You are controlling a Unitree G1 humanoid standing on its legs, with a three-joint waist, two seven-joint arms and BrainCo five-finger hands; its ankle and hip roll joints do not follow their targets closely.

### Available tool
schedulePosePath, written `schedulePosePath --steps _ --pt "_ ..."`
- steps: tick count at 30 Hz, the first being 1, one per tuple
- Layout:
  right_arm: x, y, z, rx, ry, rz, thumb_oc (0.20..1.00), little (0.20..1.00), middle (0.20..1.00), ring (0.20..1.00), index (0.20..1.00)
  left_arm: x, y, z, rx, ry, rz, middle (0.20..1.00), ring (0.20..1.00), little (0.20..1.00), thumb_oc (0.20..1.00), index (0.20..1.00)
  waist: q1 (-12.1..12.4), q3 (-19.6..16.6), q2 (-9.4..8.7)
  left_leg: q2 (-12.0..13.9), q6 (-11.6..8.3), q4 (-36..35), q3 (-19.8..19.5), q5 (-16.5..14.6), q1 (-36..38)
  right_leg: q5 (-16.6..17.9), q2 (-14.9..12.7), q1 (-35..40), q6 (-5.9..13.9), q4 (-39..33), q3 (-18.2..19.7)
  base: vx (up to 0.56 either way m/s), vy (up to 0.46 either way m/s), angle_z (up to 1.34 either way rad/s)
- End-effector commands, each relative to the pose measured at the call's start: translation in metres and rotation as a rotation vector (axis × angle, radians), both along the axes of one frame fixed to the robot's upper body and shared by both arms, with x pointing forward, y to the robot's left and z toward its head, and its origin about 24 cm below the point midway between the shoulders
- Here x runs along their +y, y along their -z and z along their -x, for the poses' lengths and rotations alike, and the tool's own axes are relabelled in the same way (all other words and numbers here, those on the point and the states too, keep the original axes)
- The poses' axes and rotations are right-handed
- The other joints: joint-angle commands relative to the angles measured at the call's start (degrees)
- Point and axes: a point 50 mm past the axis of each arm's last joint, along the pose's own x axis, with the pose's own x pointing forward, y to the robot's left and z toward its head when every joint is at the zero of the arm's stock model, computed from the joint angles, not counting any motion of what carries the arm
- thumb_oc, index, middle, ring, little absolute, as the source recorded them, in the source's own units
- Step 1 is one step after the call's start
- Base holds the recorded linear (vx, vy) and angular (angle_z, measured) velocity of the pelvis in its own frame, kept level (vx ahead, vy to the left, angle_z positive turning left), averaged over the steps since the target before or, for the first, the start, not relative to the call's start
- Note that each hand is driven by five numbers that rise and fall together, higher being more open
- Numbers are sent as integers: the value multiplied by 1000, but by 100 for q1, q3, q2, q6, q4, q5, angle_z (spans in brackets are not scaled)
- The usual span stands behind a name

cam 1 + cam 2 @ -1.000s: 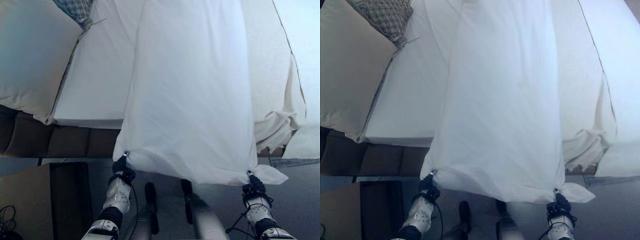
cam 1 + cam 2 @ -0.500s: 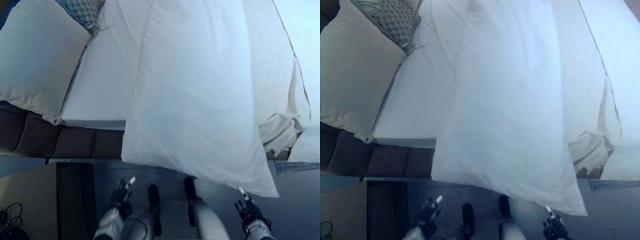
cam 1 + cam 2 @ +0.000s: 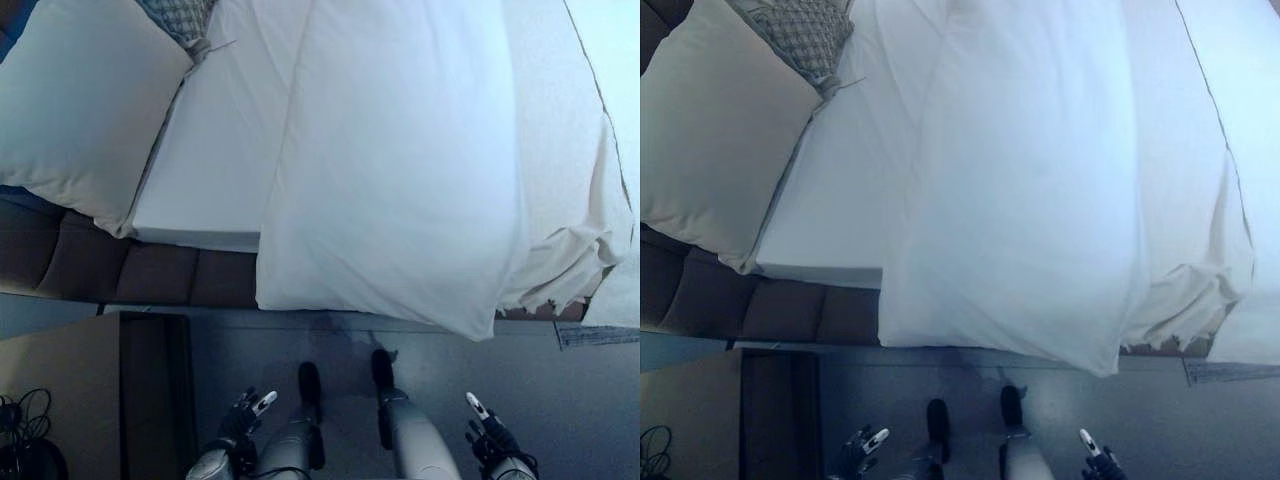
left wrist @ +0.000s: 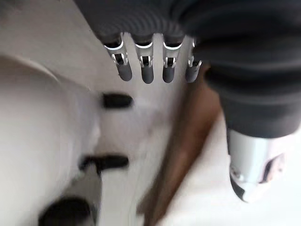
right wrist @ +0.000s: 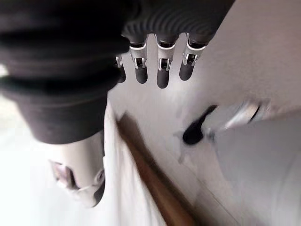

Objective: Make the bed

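Left eye view: a large white duvet [image 3: 395, 170] lies lengthwise on the bed [image 3: 215, 150], its near end hanging past the mattress edge over the grey floor [image 3: 580, 400]. Both robot hands are low and well apart from it, near the bottom of the view. The left hand [image 3: 245, 412] is held with fingers straight and spread, gripping nothing; its wrist view shows the same row of dark-tipped fingers [image 4: 146, 70] extended above the floor, thumb off to one side. The right hand [image 3: 488, 432] is likewise spread wide and empty, and its own wrist view shows straight fingers [image 5: 162, 70] pointing away from the ribbed cover.

To the duvet's left, bare white sheet covers the mattress. A cream-coloured pillow [image 3: 85, 105] leans at the far left, overlapping the bed's corner, with a grey woven cushion [image 3: 805, 35] tucked just beyond it. To the right of the big duvet, a white blanket [image 3: 565, 160] with a thin dark seam line covers the mattress, and its corner bunches in folds over the bed's edge [image 3: 570, 265]. The dark padded bed base [image 3: 120, 275] shows beneath the mattress. A brown cardboard box [image 3: 95, 400] stands on the floor at lower left. No writing or label can be read anywhere.
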Motion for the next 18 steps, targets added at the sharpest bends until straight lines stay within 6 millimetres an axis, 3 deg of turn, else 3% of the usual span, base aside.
schedulePosePath --steps 1,3,4,7,9,10,12,18 --pt "-1 -23 -22 -125 -151 152 1000 1000 1000 1000 1000 -3 -17 -19 -107 84 36 1000 1000 1000 1000 1000 -19 -206 -159 -11 -257 217 51 -127 -162 289 -337 150 712 -476 198 16 15 -4" --pt "6 -39 -43 -217 -226 185 1000 1000 1000 1000 1000 -8 -30 -36 -173 162 15 1000 1000 1000 1000 1000 -55 -229 -187 -1 -268 193 102 -122 -168 306 -311 105 727 -477 237 4 7 -5" --pt "15 -60 -64 -325 -325 209 1000 1000 1000 1000 1000 -19 -48 -57 -265 259 14 1000 1000 1000 1000 1000 -86 -226 -222 5 -288 211 142 -112 -218 312 -286 26 726 -461 296 -11 -1 -4" --pt "20 -70 -73 -383 -382 218 1000 1000 1000 1000 1000 -22 -57 -66 -307 292 6 1000 1000 1000 1000 1000 -98 -220 -239 13 -291 246 150 -114 -258 300 -272 -14 721 -432 310 -18 -11 -7" --pt "37 -109 -108 -553 -552 241 1000 1000 1000 1000 1000 -47 -95 -104 -466 473 -48 1000 1000 1000 1000 1000 -130 -134 -271 21 -286 503 152 -178 -499 212 -206 -268 688 -183 364 -63 -20 -3" --pt "37 -109 -109 -553 -552 241 1000 1000 1000 1000 1000 -47 -96 -105 -466 473 -48 1000 1000 1000 1000 1000 -130 -132 -270 22 -286 509 152 -181 -504 210 -205 -272 688 -178 364 -61 -10 -2" --pt "49 -125 -129 -608 -606 244 1000 1000 1000 1000 1000 -61 -113 -122 -527 523 -57 1000 1000 1000 1000 1000 -138 -48 -267 19 -284 626 133 -204 -642 193 -177 -423 681 -61 373 -64 -5 -2" --pt "80 -181 -176 -763 -763 290 1000 1000 1000 1000 1000 -93 -184 -169 -754 628 -151 1000 1000 1000 1000 1000 -114 298 -243 46 -311 1214 90 -248 -1363 118 -138 -1121 626 497 336 -102 -34 0"
